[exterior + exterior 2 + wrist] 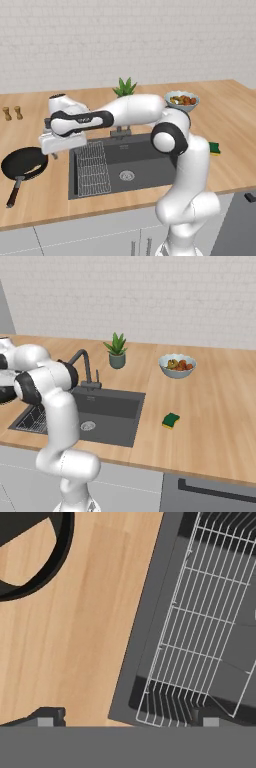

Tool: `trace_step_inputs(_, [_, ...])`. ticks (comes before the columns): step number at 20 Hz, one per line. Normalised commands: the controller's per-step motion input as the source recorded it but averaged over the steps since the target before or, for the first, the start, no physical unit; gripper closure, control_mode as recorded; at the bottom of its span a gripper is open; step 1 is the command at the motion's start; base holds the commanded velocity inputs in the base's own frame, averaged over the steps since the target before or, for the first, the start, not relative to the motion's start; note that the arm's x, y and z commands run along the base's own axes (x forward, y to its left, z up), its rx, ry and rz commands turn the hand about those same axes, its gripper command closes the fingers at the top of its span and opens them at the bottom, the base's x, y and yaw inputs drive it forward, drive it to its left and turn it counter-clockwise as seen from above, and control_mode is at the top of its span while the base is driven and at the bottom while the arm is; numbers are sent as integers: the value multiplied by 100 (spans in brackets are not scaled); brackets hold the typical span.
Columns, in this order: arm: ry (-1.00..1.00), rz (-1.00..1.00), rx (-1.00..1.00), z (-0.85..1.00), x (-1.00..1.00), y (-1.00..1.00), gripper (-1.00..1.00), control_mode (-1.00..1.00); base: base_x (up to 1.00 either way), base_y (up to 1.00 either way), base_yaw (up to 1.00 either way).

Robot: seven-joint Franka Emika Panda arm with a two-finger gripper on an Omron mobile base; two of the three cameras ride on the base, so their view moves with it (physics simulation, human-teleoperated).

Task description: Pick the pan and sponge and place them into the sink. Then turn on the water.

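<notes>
The black pan (24, 164) lies on the wooden counter left of the sink (131, 156), its reddish-brown handle (14, 193) pointing toward the front edge. My gripper (54, 154) hangs open and empty between pan and sink, just above the basin's left rim. In the hand view the gripper (127, 719) straddles that rim of the sink (145, 637), the pan (55, 559) curving at the top left. The green and yellow sponge (171, 420) rests on the counter right of the sink (120, 406). The faucet (85, 368) stands behind the basin.
A wire rack (93, 168) fills the sink's left part. A bowl of food (177, 365) and a potted plant (117, 353) sit toward the back of the counter. Two small shakers (12, 113) stand at the far left.
</notes>
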Motion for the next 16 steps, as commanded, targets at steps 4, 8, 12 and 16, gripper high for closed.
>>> trace_step_inputs(4, [-4, 0, 1, -14, -10, 14, -100, -100, 0, 0, 0])
trace_step_inputs(8, [-7, -1, 6, -23, -18, 18, -100, -100, 0, 0, 0])
trace_step_inputs(12, [-1, -4, 2, -22, -18, 18, -100, -100, 0, 0, 0])
trace_step_inputs(16, [0, -6, 0, -12, -13, 27, -100, -100, 0, 0, 0])
